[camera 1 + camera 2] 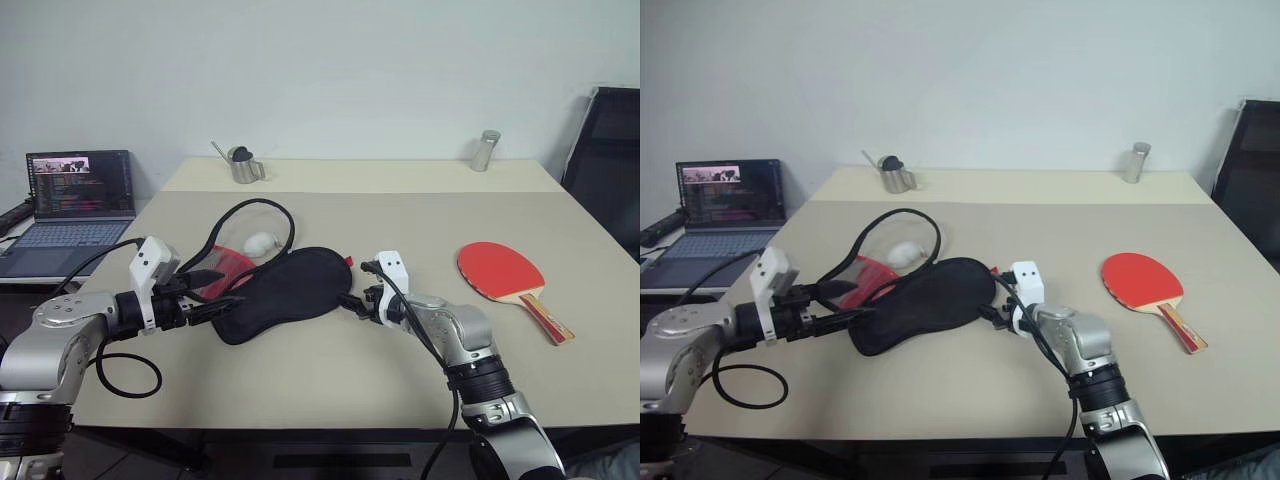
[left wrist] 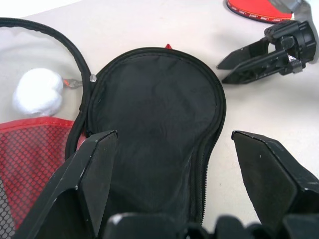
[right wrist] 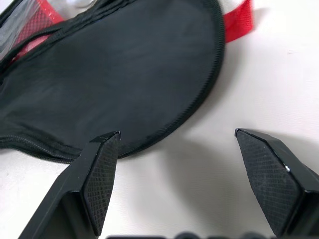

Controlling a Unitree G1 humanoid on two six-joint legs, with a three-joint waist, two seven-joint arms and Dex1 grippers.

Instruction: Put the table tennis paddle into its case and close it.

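Case unzipped, paddle outside

Head cameras look down over the table; both wrist cameras closely share the case.

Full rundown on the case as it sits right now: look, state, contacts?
The case is a paddle-shaped soft pouch of what looks like black fabric, lying flat mid-table, black side up. A zip runs along its edge and stands unzipped: a flap with red mesh and a black border loop spreads open on the side nearer the left gripper. A white ball lies by the opened flap. The open right gripper sits at the opposite edge; contact by either gripper is unclear. The paddle lies apart, outside it.
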